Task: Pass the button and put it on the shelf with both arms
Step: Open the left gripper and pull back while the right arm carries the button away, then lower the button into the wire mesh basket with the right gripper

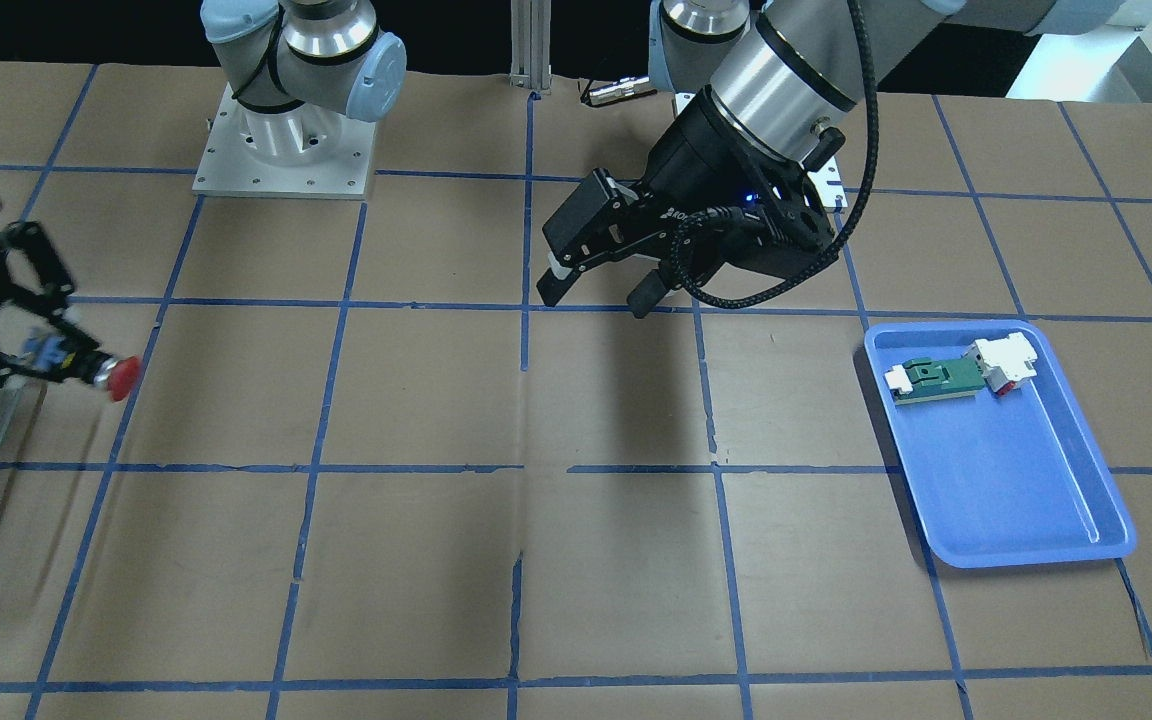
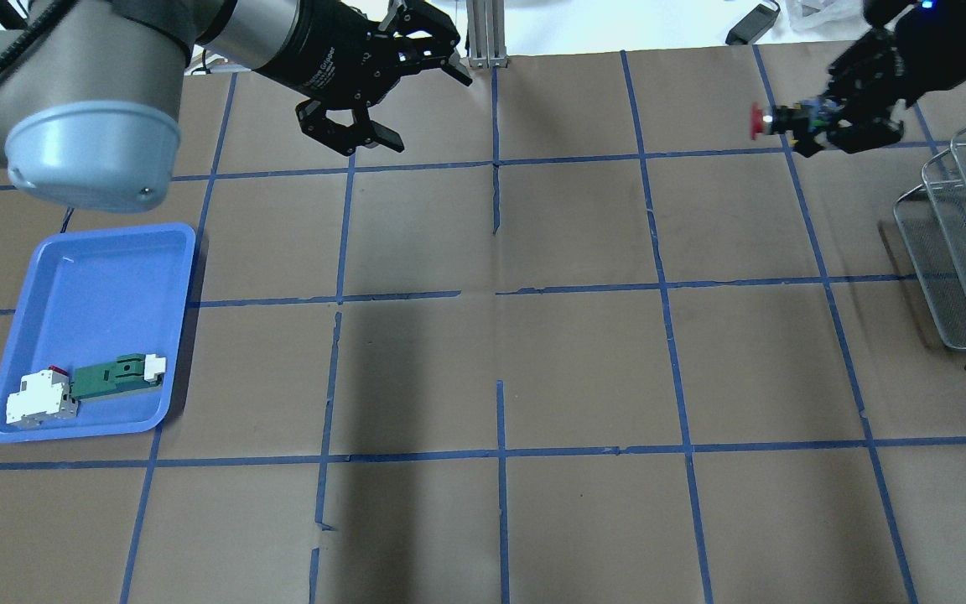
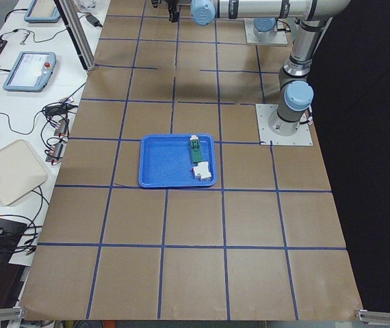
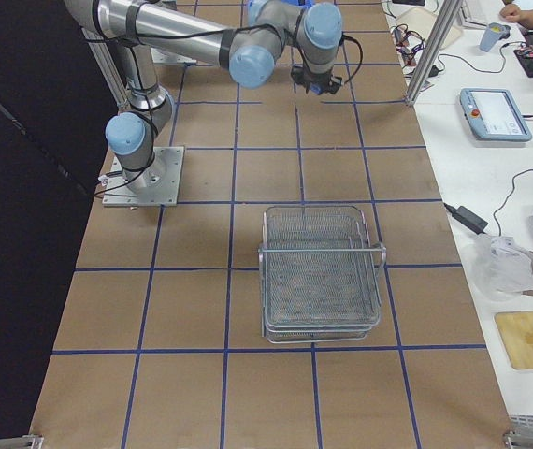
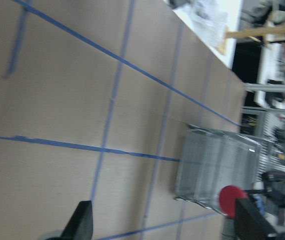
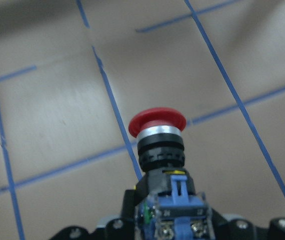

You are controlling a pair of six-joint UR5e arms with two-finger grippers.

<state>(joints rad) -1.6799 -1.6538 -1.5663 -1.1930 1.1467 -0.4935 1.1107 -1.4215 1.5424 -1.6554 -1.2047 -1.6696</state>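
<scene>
Right claw (image 2: 814,126) grips the button (image 2: 772,120) by its base, cap outward; left claw (image 2: 424,105) hangs released. Lower the button level onto the shelf (image 2: 948,268) before letting go.

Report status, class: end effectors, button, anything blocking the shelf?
Right end effector shut on button. Left end effector open, empty. Button not yet on shelf. Nothing seen in the way.

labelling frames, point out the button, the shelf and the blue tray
button (image 2: 756,122), overhead exterior view, red cap
shelf (image 4: 321,281), exterior right view, mesh floor
blue tray (image 1: 1016,470), exterior front-facing view, bare floor
</scene>
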